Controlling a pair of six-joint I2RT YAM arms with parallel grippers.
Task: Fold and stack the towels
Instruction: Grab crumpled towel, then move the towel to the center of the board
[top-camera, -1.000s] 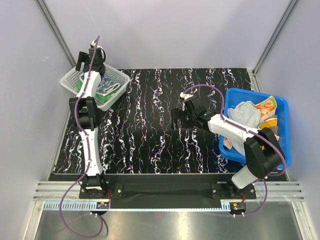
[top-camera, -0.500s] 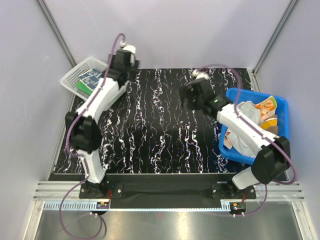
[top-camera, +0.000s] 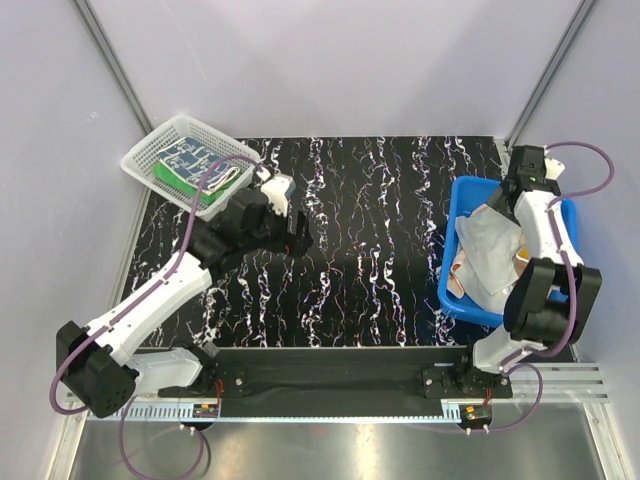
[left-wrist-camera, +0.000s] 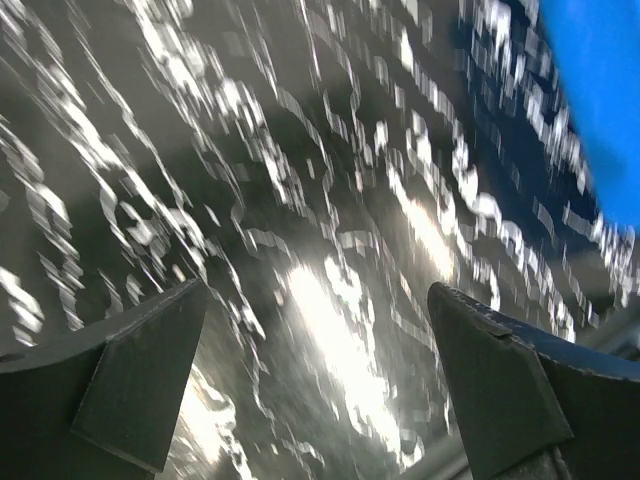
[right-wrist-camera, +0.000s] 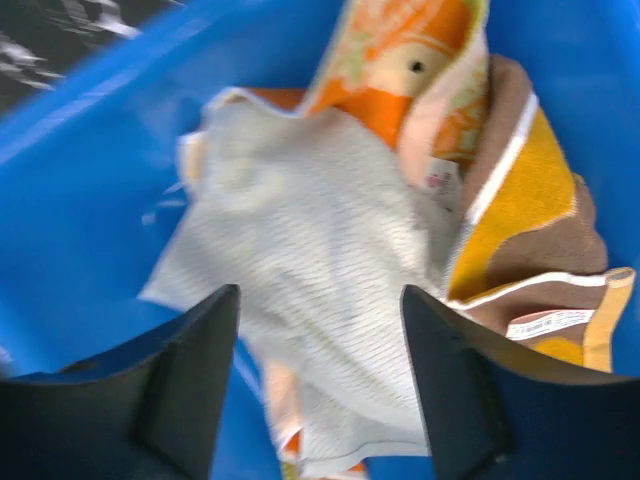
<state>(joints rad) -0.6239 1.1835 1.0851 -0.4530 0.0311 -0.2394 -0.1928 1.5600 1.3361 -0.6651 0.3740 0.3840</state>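
Observation:
A folded navy patterned towel lies on a green towel in the white mesh basket at the back left. A pale grey-white towel lies crumpled in the blue tub. In the right wrist view, the pale towel lies beside the orange cartoon-print towel and the yellow and brown towel. My right gripper is open and empty just above the pale towel, at the tub's far end. My left gripper is open and empty over the bare table.
The black marbled table spans the space between basket and tub. The tub's blue wall shows at the upper right of the blurred left wrist view. Grey walls and frame posts stand close on three sides.
My left arm has swung from the basket to the left-middle of the table. My right arm has swung from the table's centre to the far end of the blue tub.

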